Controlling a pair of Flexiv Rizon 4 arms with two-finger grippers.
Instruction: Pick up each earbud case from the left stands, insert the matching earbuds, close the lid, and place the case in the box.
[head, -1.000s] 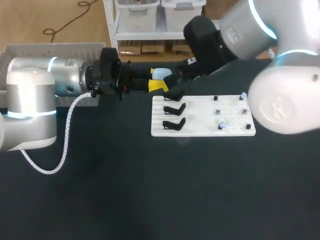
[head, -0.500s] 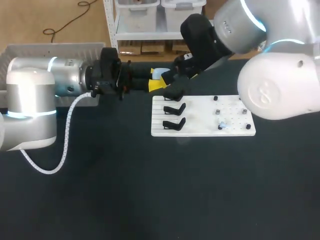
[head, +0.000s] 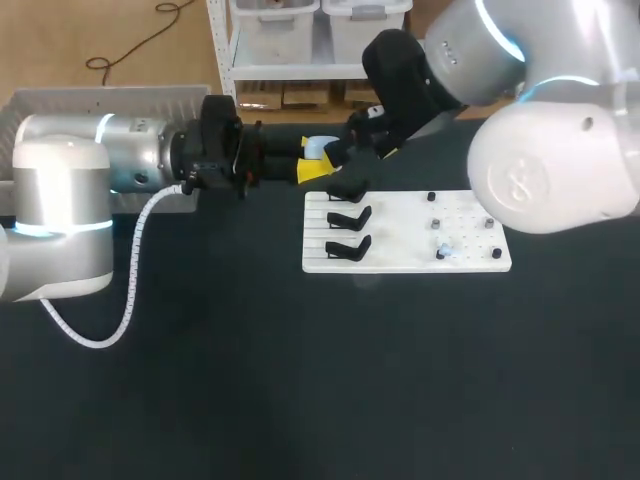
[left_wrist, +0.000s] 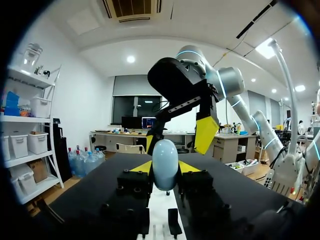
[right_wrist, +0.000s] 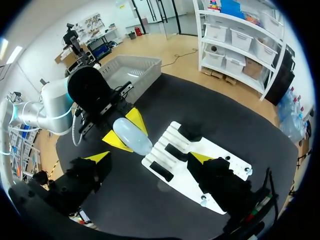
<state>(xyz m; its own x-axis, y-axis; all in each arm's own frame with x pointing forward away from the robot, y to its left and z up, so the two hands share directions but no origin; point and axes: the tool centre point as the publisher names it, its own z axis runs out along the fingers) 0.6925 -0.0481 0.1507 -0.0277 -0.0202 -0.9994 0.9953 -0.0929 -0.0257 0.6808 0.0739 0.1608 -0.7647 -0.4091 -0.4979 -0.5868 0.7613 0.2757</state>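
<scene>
A pale blue earbud case (head: 320, 148) hangs above the table's far side, just behind the white board (head: 400, 236), with my left gripper (head: 316, 162) shut on it. In the left wrist view the closed case (left_wrist: 165, 157) stands upright between that gripper's yellow fingertips (left_wrist: 141, 167). My right gripper (head: 362, 165) hovers open right beside the case, one yellow finger (left_wrist: 206, 134) showing beyond it. In the right wrist view the case (right_wrist: 132, 136) lies ahead of my open right gripper (right_wrist: 150, 158), apart from its fingers. Two black stands (head: 347, 232) on the board's left show bare.
Small pegs and an earbud (head: 441, 252) sit on the board's right half. The grey box (head: 100, 100) stands at the far left, behind my left arm, seen also in the right wrist view as a grey box (right_wrist: 131, 72). Dark table spreads toward the front.
My right arm's upper part has swung a little to the left, while its gripper stays by the case. The left arm and the case have not moved.
</scene>
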